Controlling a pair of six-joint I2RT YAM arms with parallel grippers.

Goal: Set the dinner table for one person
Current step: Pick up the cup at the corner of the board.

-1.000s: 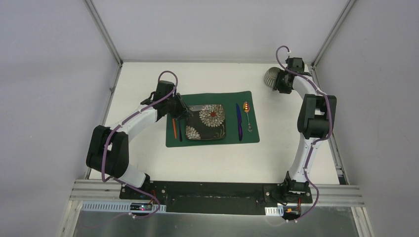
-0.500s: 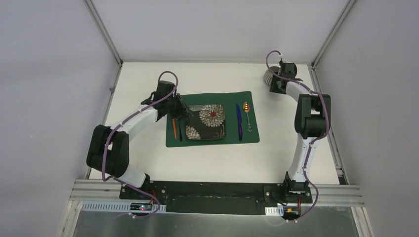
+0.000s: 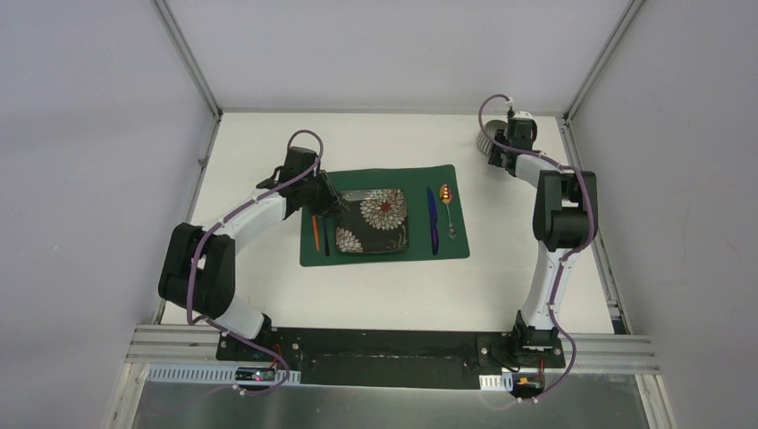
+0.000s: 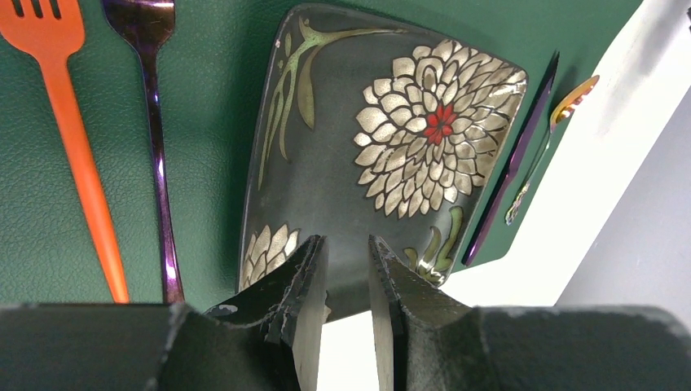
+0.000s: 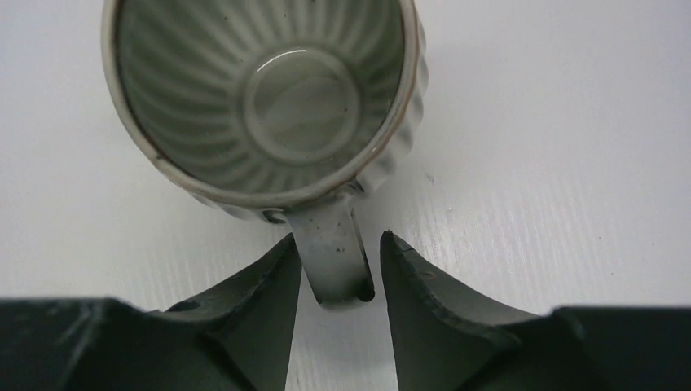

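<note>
A dark square plate with a gold flower (image 3: pixel 380 223) lies on the green placemat (image 3: pixel 384 179) on the white dinner table (image 3: pixel 268 295). My left gripper (image 3: pixel 338 207) is at the plate's far left corner. In the left wrist view its jaws (image 4: pixel 345 239) stand a narrow gap apart over the plate's (image 4: pixel 367 163) near edge. A ribbed grey-green mug (image 3: pixel 484 145) stands at the far right, mostly hidden by my right gripper (image 3: pixel 497 147). In the right wrist view the open gripper (image 5: pixel 337 238) straddles the mug's handle (image 5: pixel 334 252), and the mug's mouth (image 5: pixel 301 90) faces the camera.
An orange fork (image 3: pixel 315 231) and a dark purple fork (image 3: pixel 325 237) lie left of the plate. A blue-purple knife (image 3: pixel 433 219) and an iridescent spoon (image 3: pixel 449 210) lie right of it. Aluminium frame posts edge the table, with grey walls around it.
My right wrist has moved a little to the left at the mug. My left arm has shifted only slightly; the plate has not moved.
</note>
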